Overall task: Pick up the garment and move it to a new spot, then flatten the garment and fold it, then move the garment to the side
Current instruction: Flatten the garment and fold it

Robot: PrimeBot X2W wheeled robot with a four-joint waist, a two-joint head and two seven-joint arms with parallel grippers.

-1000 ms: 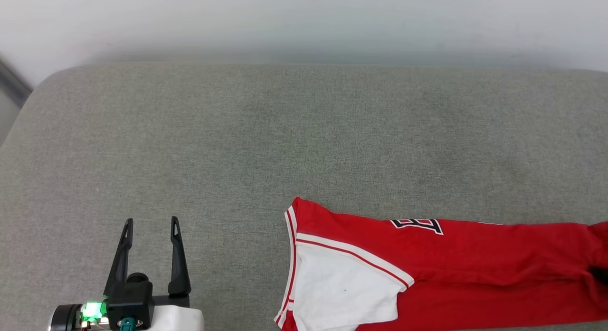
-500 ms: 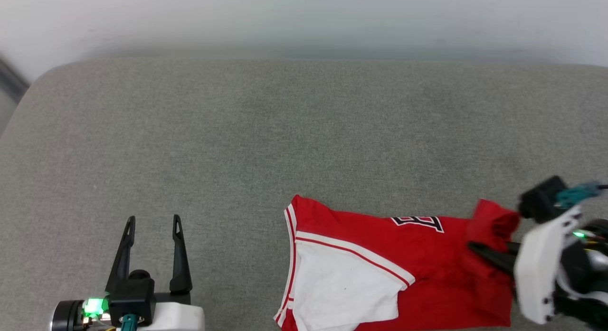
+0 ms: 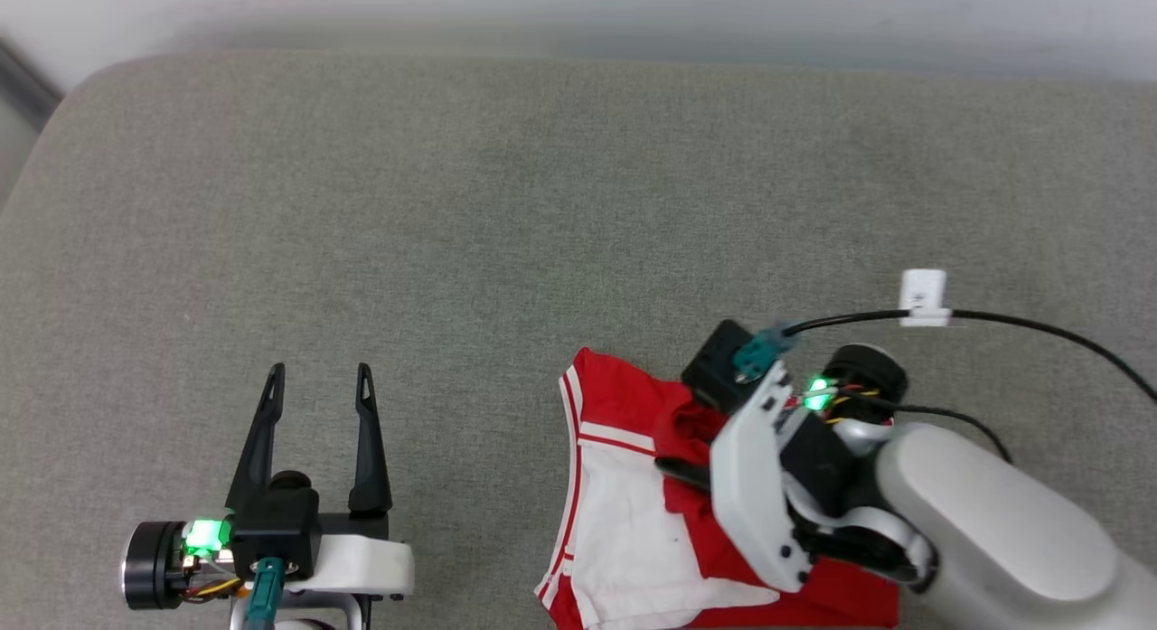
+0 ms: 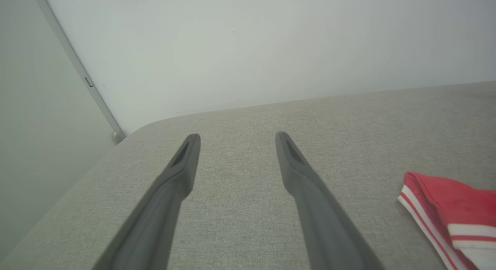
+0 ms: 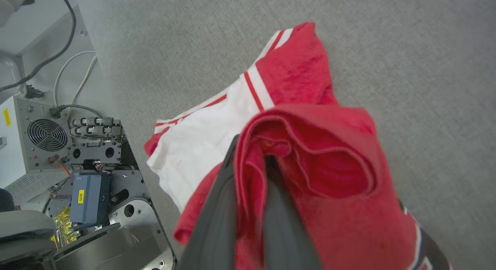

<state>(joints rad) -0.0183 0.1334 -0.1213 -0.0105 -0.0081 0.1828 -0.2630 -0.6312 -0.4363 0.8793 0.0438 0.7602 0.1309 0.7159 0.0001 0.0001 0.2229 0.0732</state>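
— Folding it over? Right fingers (image 5: 219, 208) pinch the shirt's (image 3: 624, 399) red edge, near the cushion's (image 3: 452, 205) front.
— Yes. Carry it low across the white sleeve (image 3: 624, 531) and line up the edges; left fingers (image 3: 366, 440) stand open, empty.

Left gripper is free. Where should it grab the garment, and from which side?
Probably the garment at its striped-trim corner, coming from the robot's left, low over the cushion. That edge lies flat and uncovered, facing the open left gripper. The right gripper is shut on the bunched red fold opposite.
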